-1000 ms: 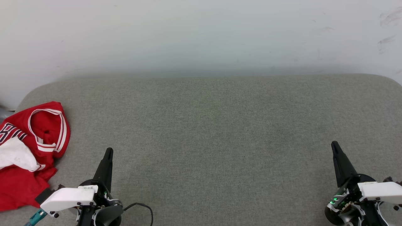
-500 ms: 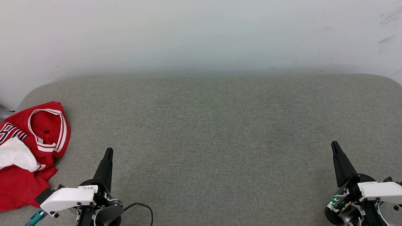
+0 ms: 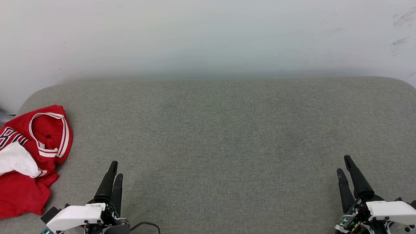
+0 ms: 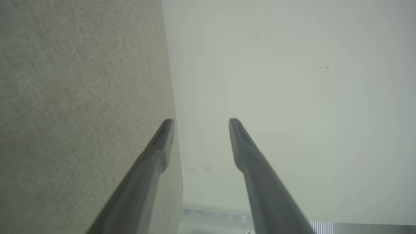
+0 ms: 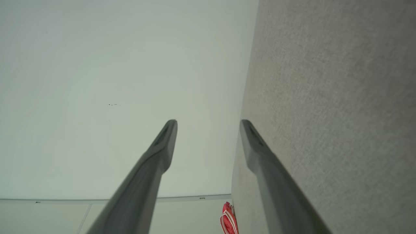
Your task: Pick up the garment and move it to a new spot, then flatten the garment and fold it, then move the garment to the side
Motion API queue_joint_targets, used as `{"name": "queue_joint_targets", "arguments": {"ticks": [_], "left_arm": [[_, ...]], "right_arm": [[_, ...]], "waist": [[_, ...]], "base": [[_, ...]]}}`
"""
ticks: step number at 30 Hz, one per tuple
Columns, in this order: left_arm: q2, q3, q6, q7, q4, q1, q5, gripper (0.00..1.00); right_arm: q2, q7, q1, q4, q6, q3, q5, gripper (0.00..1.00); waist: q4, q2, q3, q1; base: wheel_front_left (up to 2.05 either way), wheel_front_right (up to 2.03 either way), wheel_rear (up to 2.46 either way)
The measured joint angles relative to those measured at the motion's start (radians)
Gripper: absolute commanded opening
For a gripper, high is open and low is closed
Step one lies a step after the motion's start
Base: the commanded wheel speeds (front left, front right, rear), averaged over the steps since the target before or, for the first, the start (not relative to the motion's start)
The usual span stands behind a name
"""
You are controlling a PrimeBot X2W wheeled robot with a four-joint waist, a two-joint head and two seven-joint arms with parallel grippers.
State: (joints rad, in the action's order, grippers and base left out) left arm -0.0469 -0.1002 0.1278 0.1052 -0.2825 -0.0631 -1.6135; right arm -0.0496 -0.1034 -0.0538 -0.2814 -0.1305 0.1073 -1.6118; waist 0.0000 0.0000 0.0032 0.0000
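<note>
We find the left gripper (image 3: 116,169) with its jaws parted and nothing between them. The right gripper (image 3: 343,164) stands likewise, jaws spread and empty. Both sit toward the near edge of the grey cushion (image 3: 221,130), clear of any cloth.

The garment (image 3: 35,152) lies crumpled well out to the left of the left jaws, at the cushion's left end, and far from the right jaws. Nothing touches it. A striped-trim opening faces up, a white patch of lining is turned out over the red, and part of the dark lettering shows.

We judge it light, limp and rather slick: it will sag and slide instead of holding shape, and a shallow pinch may take one layer only. We recommend taking hold at the striped trim on the side nearest the left jaws, where the doubled edge should give firmer purchase. The pick-up is not yet begun.
</note>
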Motion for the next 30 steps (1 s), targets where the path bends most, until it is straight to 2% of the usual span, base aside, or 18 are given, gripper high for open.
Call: {"name": "queue_joint_targets", "arguments": {"ticks": [18, 24, 30], "left_arm": [[-0.008, 0.087, 0.000, -0.088, 0.128, 0.000, 0.054, 1.00], [-0.011, 0.100, 0.000, -0.111, 0.166, 0.000, 0.128, 1.00], [-0.018, 0.122, 0.000, -0.136, 0.191, 0.000, 0.250, 1.00]], "right_arm": [[0.001, 0.086, 0.018, 0.134, 0.000, -0.035, 0.071, 1.00], [0.001, 0.109, 0.023, 0.170, 0.000, -0.046, 0.154, 1.00], [0.001, 0.131, 0.030, 0.205, 0.000, -0.052, 0.273, 1.00]], "waist": [[-0.002, 0.0000, 0.001, 0.0000], [-0.001, 0.0000, 0.002, 0.0000], [0.000, 0.0000, 0.002, 0.0000]], "base": [[0.00, 0.00, 0.00], [0.00, 0.00, 0.00], [0.00, 0.00, 0.00]]}}
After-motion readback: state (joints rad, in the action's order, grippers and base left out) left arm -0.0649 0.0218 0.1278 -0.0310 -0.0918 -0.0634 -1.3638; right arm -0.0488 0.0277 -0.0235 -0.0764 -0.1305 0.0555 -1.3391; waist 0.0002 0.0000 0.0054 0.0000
